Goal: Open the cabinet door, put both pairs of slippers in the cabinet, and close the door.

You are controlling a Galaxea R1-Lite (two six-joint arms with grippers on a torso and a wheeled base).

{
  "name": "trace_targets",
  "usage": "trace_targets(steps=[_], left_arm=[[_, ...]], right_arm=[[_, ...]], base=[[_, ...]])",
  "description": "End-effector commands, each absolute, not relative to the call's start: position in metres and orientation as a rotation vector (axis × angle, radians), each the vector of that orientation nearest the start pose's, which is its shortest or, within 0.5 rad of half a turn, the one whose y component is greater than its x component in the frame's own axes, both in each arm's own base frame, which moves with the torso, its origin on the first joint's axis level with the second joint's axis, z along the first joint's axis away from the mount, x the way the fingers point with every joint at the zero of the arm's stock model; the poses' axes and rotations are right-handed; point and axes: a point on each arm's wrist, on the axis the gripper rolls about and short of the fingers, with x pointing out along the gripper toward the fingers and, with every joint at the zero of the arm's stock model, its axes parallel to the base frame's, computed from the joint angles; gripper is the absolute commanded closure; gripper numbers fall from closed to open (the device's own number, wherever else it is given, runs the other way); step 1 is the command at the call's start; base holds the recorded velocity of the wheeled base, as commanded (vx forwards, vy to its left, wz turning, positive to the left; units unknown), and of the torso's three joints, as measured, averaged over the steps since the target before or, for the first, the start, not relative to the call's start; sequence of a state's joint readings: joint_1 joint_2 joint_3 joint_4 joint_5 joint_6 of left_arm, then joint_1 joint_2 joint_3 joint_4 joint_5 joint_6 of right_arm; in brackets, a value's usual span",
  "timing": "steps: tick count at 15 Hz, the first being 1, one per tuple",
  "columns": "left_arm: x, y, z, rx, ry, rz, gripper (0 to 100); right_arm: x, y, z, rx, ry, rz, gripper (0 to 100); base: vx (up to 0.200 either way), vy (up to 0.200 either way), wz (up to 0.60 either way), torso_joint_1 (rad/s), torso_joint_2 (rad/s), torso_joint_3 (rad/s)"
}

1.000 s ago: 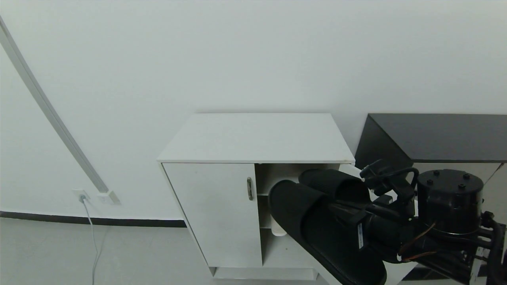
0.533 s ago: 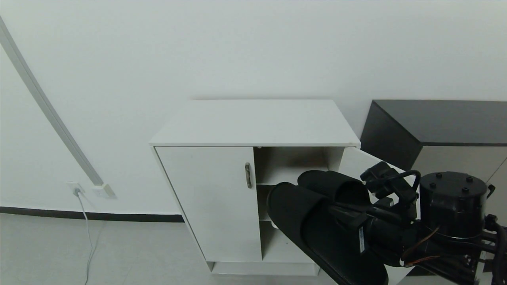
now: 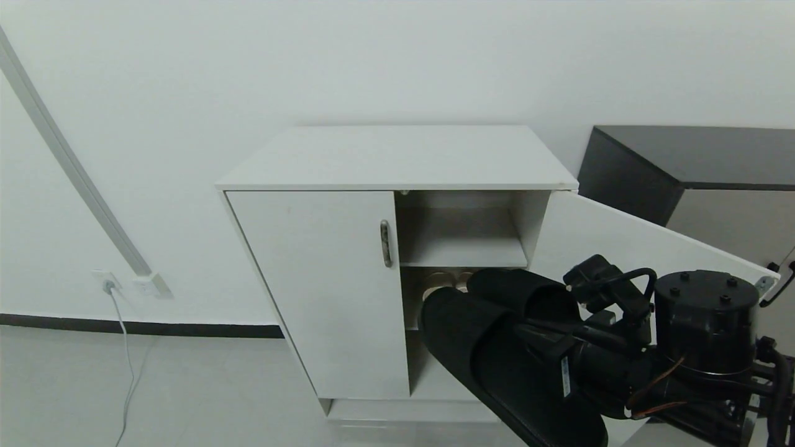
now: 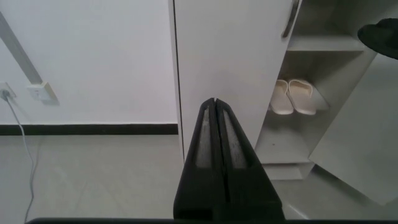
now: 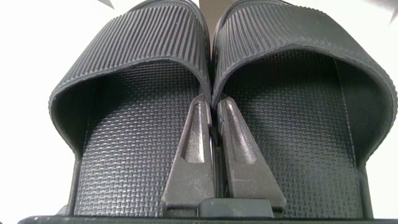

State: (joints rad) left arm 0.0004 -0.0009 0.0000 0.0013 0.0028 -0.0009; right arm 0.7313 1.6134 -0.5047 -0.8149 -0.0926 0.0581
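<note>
White wall backs a white two-door wooden cabinet (image 3: 397, 158) standing on a pale grey floor. In the head view the cabinet's left door (image 3: 323, 292) is shut, its slim metal handle (image 3: 386, 243) at the inner edge, while the right door (image 3: 621, 239) is swung wide open. A pair of black ribbed rubber slippers (image 3: 490, 335) hangs in front of the open half, clamped in the right gripper (image 3: 539, 332). In the left wrist view the left gripper (image 4: 215, 130) sits before the cabinet's shut door with its fingers pressed together, and a pair of cream slippers (image 4: 297, 97) lies side by side on the cabinet's middle shelf. In the right wrist view the right gripper's two fingers (image 5: 198, 149) pinch the touching inner walls of both black slippers.
</note>
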Motion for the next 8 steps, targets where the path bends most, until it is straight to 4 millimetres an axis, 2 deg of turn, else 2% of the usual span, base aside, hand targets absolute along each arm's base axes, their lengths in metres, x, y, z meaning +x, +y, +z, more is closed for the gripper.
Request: trace_targets(steps=[1, 8], left_arm=[[-0.0228, 0.0000, 0.0753, -0.002, 0.002, 0.005, 100], [-0.0228, 0.0001, 0.0753, -0.002, 0.002, 0.003, 100]], right_arm=[[0.1931, 0.1706, 0.1458, -0.066, 0.297, 0.625, 100], [0.1927, 0.1703, 0.1449, -0.068, 0.301, 0.626, 100]], base=[[0.000, 0.000, 0.00, -0.173, 0.50, 0.325], [0.000, 0.000, 0.00, -0.142, 0.48, 0.333]])
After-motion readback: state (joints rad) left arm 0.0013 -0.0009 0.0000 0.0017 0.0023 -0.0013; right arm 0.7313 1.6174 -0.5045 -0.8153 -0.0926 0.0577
